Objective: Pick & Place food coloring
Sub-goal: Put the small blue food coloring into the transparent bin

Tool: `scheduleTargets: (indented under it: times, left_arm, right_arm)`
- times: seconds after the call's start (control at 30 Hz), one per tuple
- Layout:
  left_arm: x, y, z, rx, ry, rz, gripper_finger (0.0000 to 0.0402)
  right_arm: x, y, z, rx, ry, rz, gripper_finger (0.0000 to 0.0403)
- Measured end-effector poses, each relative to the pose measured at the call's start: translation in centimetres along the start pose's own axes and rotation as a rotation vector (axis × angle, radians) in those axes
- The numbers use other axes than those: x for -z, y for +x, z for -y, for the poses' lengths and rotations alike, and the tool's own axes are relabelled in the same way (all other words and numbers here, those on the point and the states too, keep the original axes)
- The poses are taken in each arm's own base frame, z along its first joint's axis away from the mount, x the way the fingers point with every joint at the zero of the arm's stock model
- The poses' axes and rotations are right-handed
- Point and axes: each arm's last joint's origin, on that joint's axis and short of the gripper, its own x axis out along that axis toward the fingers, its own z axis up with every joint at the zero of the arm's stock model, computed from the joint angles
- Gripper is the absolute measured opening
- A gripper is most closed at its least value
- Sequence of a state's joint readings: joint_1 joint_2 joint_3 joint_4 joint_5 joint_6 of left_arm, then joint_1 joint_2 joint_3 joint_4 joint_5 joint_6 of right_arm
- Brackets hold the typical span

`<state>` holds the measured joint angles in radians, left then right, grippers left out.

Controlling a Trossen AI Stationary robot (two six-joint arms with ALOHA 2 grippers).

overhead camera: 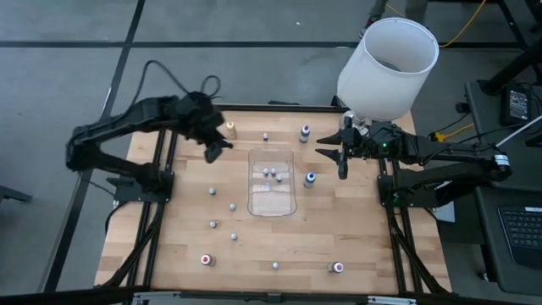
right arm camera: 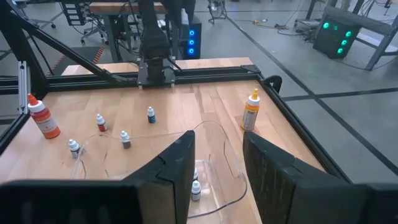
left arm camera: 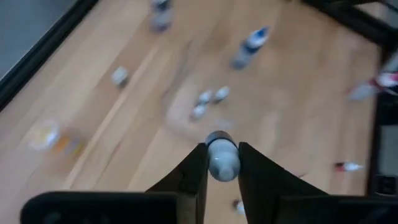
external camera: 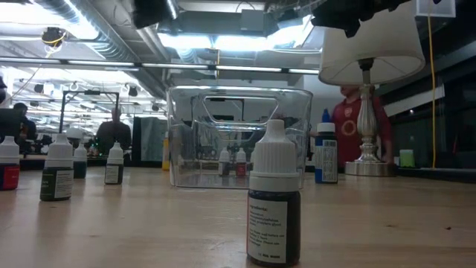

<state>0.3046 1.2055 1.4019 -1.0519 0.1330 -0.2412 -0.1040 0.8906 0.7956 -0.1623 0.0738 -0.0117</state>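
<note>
Squeezing a tiny bottle (left arm camera: 222, 157) between the two fingers of the left gripper (left arm camera: 222, 167), bottom end poking out past the tips, long way running along the fingers. Hanging over the table (overhead camera: 356, 237) at about ten o'clock from the tray (overhead camera: 272, 206), likely heading there to drop it in. Pointing down at a slant toward the wood. Sitting in the tray: a few bottles (overhead camera: 271, 173) already. Standing all around: many more, upright. Waiting at two o'clock, the right gripper (right arm camera: 217, 163), fingers partly apart, holding nothing.
</note>
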Motion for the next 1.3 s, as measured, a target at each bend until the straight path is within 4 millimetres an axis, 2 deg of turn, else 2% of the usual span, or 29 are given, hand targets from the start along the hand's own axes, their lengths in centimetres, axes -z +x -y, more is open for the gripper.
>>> scheduleTargets:
  times: [0.17, 0.27, 0.37, 0.47, 0.53, 0.67, 0.8, 0.9, 1.0, 1.3]
  left_arm:
    - [-4.9, 0.7, 3.0, 0.065, 0.176, 0.013, 0.0065]
    - [-6.2, 0.5, 3.7, 0.069, 0.236, 0.012, 0.0065]
    - [-6.5, 0.7, 3.9, 0.065, 0.257, 0.006, 0.0065]
    - [-6.4, 1.2, 3.8, 0.061, 0.275, -0.01, 0.0065]
    - [-5.9, 2.3, 3.7, 0.06, 0.289, -0.037, 0.0065]
    - [-4.0, 6.5, 3.7, 0.092, 0.329, -0.084, 0.0065]
    - [-1.9, 10.7, 4.3, 0.176, 0.378, -0.046, 0.0065]
    - [-0.2, 12.8, 4.2, 0.187, 0.373, -0.058, 0.0065]
    - [0.6, 13.5, 4.0, 0.181, 0.35, -0.088, 0.0065]
    - [0.7, 13.6, 4.0, 0.177, 0.312, -0.094, 0.0065]
  right_arm:
    - [0.0, 0.0, 0.0, 0.0, -0.02, 0.0, 0.0138]
    - [0.0, 0.0, 0.0, 0.0, -0.02, 0.0, 0.0138]
    - [0.0, 0.0, 0.0, -0.002, -0.02, 0.0, 0.0138]
    - [0.0, 0.0, -0.1, -0.023, -0.02, 0.001, 0.0138]
    - [0.0, 0.0, -0.1, -0.024, -0.019, 0.001, 0.0138]
    - [0.0, 0.0, -0.1, -0.025, -0.019, 0.001, 0.0138]
    - [0.0, 0.0, -0.1, -0.025, -0.022, 0.001, 0.0138]
    - [0.0, 0.0, -0.1, -0.025, -0.022, 0.002, 0.0138]
    - [0.0, -0.1, -0.1, -0.031, -0.019, 0.003, 0.0138]
    - [0.0, -0.1, -0.1, -0.043, -0.02, 0.004, 0.0138]
